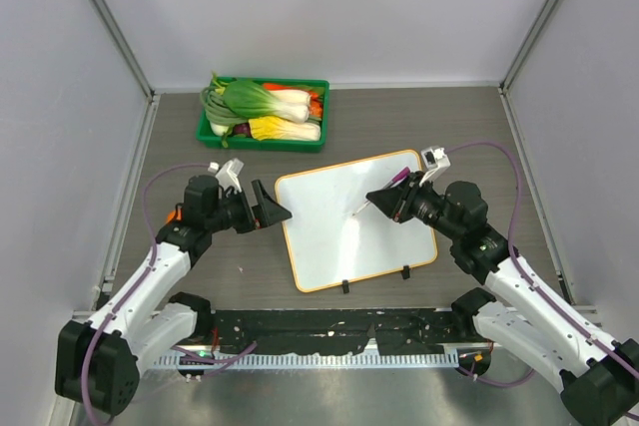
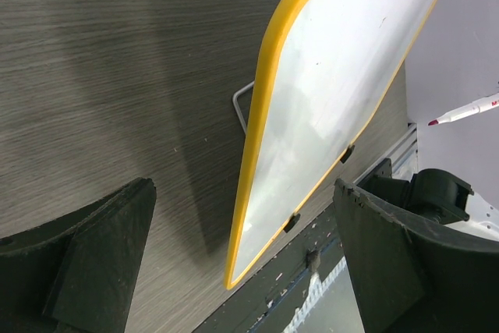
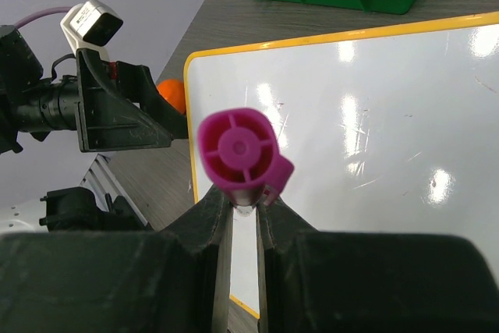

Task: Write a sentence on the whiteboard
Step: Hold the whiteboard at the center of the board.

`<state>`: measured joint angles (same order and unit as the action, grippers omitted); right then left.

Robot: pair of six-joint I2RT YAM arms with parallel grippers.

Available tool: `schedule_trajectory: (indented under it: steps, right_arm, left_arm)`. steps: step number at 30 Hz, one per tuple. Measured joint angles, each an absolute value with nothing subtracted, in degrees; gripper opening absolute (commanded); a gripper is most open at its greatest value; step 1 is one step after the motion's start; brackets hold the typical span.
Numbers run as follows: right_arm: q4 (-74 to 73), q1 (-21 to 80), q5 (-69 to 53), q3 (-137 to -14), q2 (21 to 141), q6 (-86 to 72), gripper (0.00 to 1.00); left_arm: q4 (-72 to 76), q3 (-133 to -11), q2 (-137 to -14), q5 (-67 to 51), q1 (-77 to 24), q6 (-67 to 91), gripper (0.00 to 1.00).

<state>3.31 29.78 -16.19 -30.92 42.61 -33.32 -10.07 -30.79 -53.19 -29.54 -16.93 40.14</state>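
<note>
so the whiteboard (image 1: 329, 236) sits mid-tabletop (image 1: 449, 137), veggie tray (image 1: 290, 145) behind it toward the left. left claw (image 1: 278, 214) just off its left edge, right claw (image 1: 377, 200) with the marker (image 3: 238, 146) over its right half

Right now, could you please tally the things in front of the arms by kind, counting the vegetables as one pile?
Glossy white rectangular whiteboard with orange-yellow rim: 1
Green plastic tray: 1
Pile of leafy vegetables: 1
White marker pen with magenta end: 1
Total: 4

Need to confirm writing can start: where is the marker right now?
In the top view the marker sits right of centre, clamped in the right end effector, its tip pointing down at the right half of the whiteboard.
</note>
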Motion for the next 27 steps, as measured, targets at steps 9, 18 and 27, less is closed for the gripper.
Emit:
schedule_trajectory:
  steps: [9, 18, 27]
  right_arm:
    - [3.7, 29.8, -16.2, -30.0, 41.8, -33.3, 0.01]
    - [6.0, 29.8, -16.4, -29.5, 43.9, -33.4, 0.01]
    - [7.3, 29.8, -16.6, -29.5, 45.6, -33.5, 0.01]
  left_arm:
    - [-10.9, -29.4, -51.2, -28.9, -16.9, 40.3, 0.99]
    - [-11.4, -29.4, -51.8, -28.5, -16.9, 40.3, 0.97]
    - [-10.3, -28.8, -52.5, -28.6, -16.9, 40.8, 0.93]
